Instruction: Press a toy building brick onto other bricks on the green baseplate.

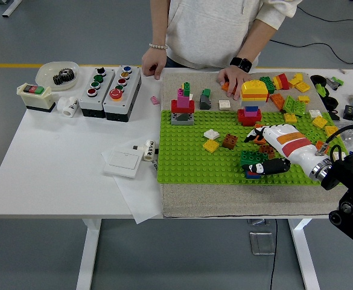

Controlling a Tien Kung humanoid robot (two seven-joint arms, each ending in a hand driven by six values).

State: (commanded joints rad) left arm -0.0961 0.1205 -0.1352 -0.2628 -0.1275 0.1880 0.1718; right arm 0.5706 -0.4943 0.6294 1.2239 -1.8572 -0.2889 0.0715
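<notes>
Leaving the brick (262, 148) in plain view, right hand (271, 151) curls around it.

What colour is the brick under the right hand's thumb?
Dark green brick, beside the right hand; head view.

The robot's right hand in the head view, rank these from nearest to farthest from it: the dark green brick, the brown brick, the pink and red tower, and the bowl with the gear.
From the right hand:
1. Dark green brick, just left of the hand on the green baseplate.
2. Brown brick, further left, mid-plate.
3. Pink and red tower, far-left part of the plate.
4. Bowl with the gear, table's far-left corner.
</notes>
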